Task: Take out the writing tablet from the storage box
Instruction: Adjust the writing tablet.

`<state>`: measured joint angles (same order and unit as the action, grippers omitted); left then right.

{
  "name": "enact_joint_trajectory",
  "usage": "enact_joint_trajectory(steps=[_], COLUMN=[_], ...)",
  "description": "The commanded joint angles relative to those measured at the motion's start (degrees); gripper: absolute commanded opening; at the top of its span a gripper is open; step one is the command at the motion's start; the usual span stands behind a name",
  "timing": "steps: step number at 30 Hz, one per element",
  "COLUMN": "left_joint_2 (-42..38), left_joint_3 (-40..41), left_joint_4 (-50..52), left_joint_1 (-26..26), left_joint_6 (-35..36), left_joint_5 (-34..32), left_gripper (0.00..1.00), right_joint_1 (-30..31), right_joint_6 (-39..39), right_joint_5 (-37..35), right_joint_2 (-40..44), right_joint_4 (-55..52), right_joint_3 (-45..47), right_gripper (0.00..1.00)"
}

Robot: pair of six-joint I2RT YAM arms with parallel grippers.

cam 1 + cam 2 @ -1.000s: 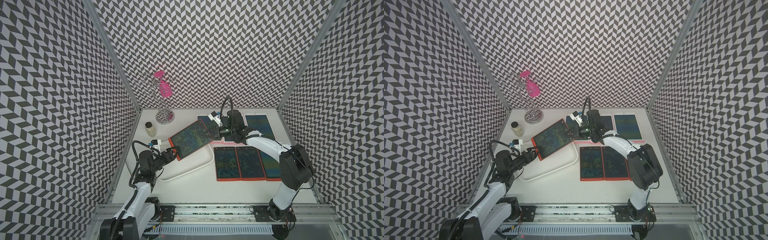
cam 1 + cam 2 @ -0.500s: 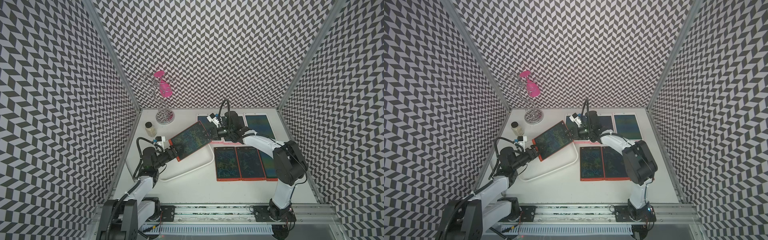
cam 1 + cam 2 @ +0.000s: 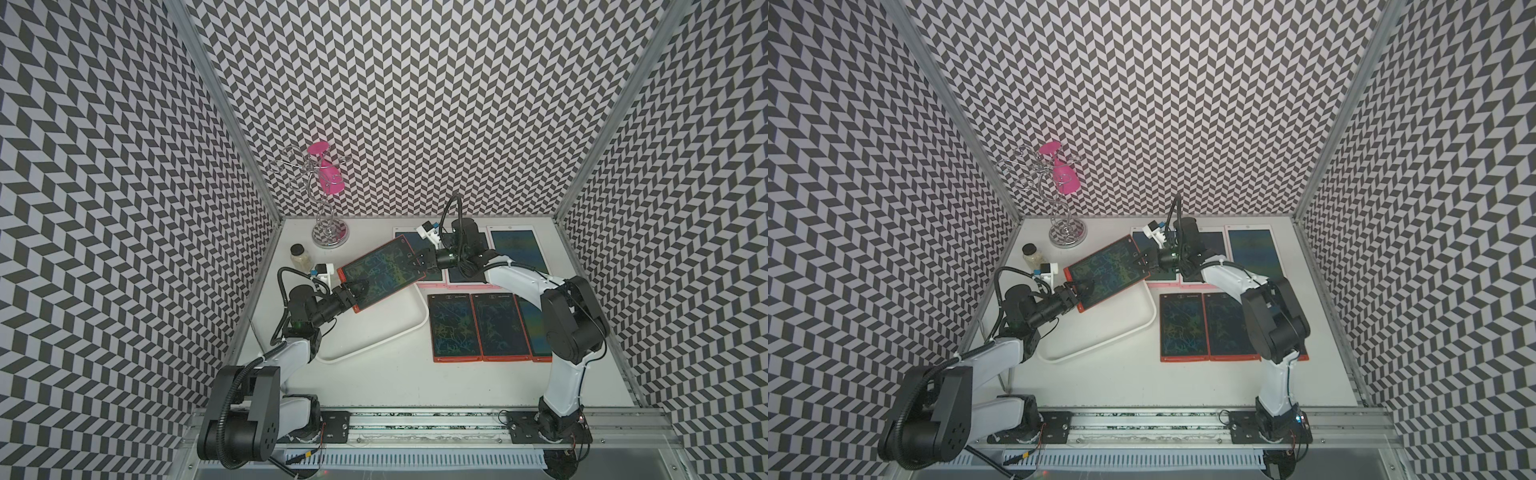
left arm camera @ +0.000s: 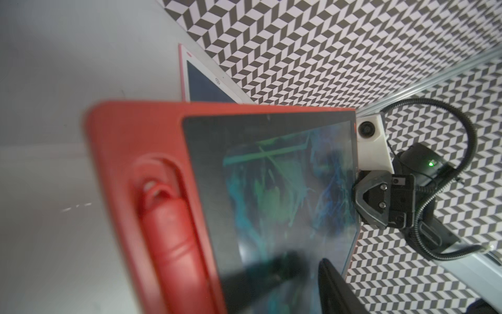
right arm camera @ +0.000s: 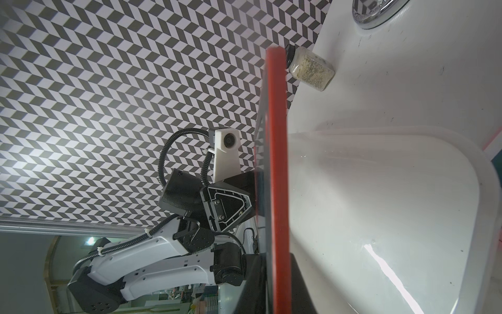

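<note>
While the writing tablet (image 3: 382,272) hangs tilted above the storage box (image 3: 427,320), one end pinched in closed jaws of right gripper (image 3: 417,264), other end between left gripper (image 3: 355,291) jaws, grip there unclear.

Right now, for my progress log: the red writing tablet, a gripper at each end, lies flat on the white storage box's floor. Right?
No. The red writing tablet, with the left gripper and the right gripper at its ends, is held above the white storage box, not lying on its floor; the right wrist view shows the gap.
</note>
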<state>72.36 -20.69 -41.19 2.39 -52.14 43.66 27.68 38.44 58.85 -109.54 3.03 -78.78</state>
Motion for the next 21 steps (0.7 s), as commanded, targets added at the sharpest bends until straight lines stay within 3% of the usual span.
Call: enact_joint_trajectory(steps=[1,6,14,21], left_joint_2=[0.87,3.43,7.18,7.19], left_joint_3=[-2.58,-3.45,-5.07,-5.91], left_joint_4=[-6.37,-8.17,-11.82,-13.5], left_joint_1=[0.71,0.99,1.78,1.9], left_joint_6=[-0.95,-1.79,-4.12,-6.31], left_joint_5=[3.66,4.9,6.8,7.93], left_gripper=[0.42,0.23,0.0,0.0], right_joint_1=[0.08,-0.85,-2.37,-3.91], right_joint_6=[0.11,0.49,-0.17,0.18], right_joint_5=[1.05,2.07,1.27,1.64], right_joint_2=[-1.66,-2.34,-3.92,-4.46], right_joint_4=[2.61,3.39,2.01,3.48], right_joint_3=[-1.53,-1.93,-2.7,-0.9], right_gripper=[0.2,0.32,0.42,0.54])
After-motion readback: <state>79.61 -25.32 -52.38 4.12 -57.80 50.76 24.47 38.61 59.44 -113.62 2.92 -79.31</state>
